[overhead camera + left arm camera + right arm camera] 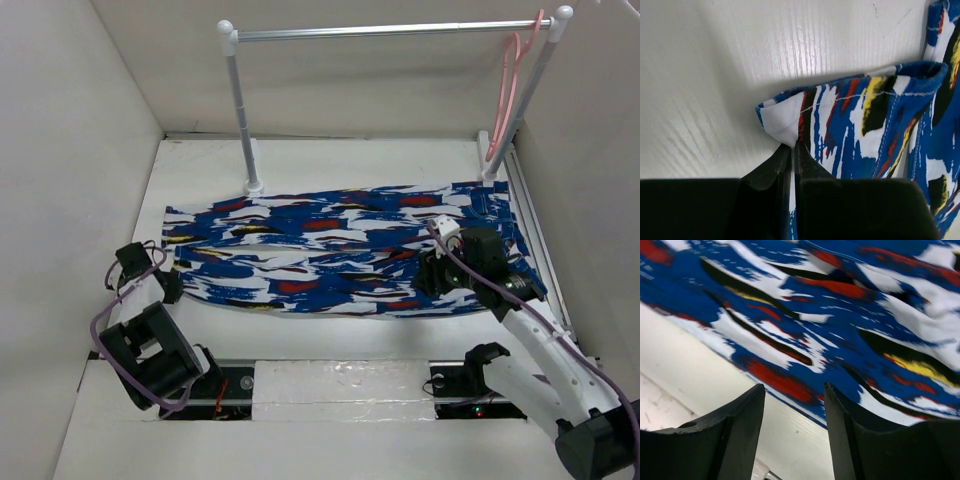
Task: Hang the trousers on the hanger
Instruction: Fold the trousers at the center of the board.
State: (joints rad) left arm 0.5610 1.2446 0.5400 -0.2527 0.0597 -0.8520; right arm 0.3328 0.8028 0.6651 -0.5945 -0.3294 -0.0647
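The trousers [340, 250] lie flat across mid-frame on the desk [330, 160]; I judge them light and limp, best taken at hem and waistband. My left hand [792, 149] pinches a hem corner at lower left; my right hand [794, 405] gapes over their near edge at right; the hanger [512, 85] hangs upper right

Blue abstract-print trousers [340, 250]; pink hanger [512, 85]
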